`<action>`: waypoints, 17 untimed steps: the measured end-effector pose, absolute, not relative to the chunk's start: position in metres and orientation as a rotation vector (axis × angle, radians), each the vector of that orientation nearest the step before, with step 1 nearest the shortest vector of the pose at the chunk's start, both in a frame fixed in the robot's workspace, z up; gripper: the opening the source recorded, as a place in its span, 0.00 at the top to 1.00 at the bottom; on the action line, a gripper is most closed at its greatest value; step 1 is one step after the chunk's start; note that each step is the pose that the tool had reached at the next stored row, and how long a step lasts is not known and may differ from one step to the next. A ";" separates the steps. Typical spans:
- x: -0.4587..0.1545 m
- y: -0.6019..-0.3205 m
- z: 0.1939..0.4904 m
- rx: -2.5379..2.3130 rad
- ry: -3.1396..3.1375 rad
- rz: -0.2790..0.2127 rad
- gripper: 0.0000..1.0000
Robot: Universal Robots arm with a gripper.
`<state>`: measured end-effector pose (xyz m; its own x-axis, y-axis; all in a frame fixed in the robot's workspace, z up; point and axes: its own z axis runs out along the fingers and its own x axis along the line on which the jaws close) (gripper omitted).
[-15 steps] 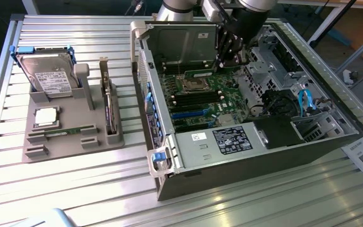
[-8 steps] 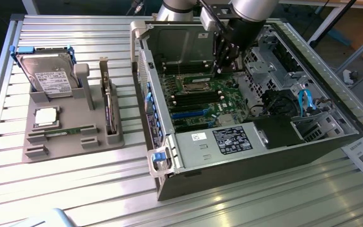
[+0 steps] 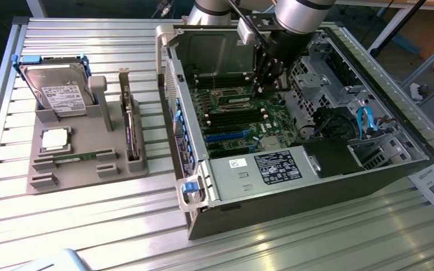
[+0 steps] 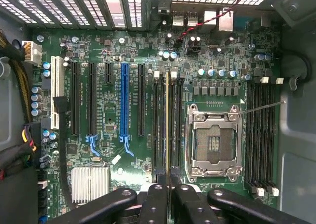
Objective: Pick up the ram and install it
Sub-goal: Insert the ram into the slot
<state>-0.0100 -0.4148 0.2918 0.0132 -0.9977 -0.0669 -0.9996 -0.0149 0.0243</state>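
Gripped ram (image 4: 168,120) inside computer case (image 3: 277,212)

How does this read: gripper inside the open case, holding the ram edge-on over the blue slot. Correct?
Not the blue slot. In the wrist view the gripper holds the ram over the black memory slots beside the processor socket, inside the open case.

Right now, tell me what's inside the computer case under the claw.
The computer case holds a motherboard with an empty processor socket and a blue slot. The claw grips the ram edge-on among the black memory slots. The claw hides the ram's near end.
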 end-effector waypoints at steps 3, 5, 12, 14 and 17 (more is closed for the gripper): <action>-0.010 -0.415 0.292 -2.214 2.184 0.101 0.88; -0.010 -0.415 0.292 -2.214 2.185 0.101 0.88; -0.008 -0.415 0.291 -2.206 2.195 0.104 0.88; -0.008 -0.415 0.291 -2.185 2.215 0.104 0.88; -0.008 -0.415 0.291 -2.165 2.234 0.103 0.88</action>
